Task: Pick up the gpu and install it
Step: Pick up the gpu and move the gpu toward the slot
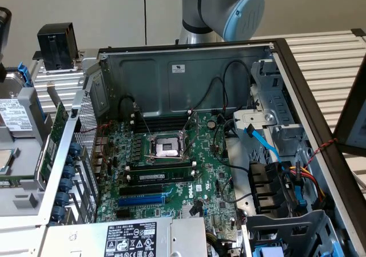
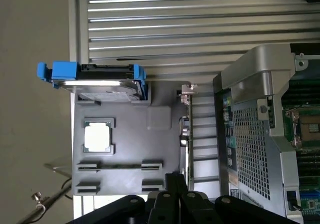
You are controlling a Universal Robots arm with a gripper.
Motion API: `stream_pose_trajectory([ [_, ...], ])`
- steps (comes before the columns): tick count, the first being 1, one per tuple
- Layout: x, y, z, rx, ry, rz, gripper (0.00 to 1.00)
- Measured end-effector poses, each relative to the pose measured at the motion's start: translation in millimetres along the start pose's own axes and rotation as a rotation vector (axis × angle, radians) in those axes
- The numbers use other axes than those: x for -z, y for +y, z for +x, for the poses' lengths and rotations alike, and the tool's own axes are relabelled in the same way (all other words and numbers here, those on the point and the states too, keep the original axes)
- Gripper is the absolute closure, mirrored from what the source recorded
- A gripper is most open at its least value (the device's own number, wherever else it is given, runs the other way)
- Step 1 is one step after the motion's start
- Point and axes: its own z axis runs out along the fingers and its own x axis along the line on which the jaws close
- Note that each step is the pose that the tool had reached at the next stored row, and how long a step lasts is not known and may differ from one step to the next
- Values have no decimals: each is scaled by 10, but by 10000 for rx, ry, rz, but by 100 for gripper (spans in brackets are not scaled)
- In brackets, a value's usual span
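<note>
**One gpu, standing on edge beside the case, with a clenched gripper above its near end**

One relation matters here: the gpu [image 2: 185,129] lies below the gripper [image 2: 176,181], and you see it edge-on as a thin line. Its long axis runs along the edge of the grey tray [image 2: 155,149], parallel to the perforated wall of the computer case [image 2: 250,134]. In the wrist view the fingertips sit roughly in line with that axis, over one end of the card and not over its middle. The silver bracket [image 2: 188,89] is at the far end, the one nearest the hard drive [image 2: 100,89]. You cannot tell from these views how high the gripper stands above the card, or whether it touches it.

The gripper is clenched, its black fingers pressed together with nothing between them. The card is not held; it stands in its place on the tray.

In the exterior view you find the gpu [image 1: 55,142] at the exterior view's left, upright between the tray and the case wall, outside the case. The motherboard [image 1: 211,171] lies open inside, with a blue slot [image 1: 140,200] near its front edge.

By count you have one arm [image 1: 229,5], so there is no question of which is nearer. You have one gripper, one gpu, one hard drive and one processor chip [image 2: 97,136] on the tray. The tray also has two long cradles [image 2: 87,167], one holding a thin memory stick, the other empty.
</note>
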Motion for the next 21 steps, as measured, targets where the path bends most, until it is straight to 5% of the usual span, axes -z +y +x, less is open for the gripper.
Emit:
stream_pose_trajectory([
  [2,-4,-2,13,-77,14,-266,89],
  [4,-21,-4,31,-140,11,-332,89],
  [9,-63,-12,51,-173,5,-316,88],
  [14,-129,-22,66,-192,-16,-238,69],
  [21,-212,-61,75,-188,-30,-110,69],
])
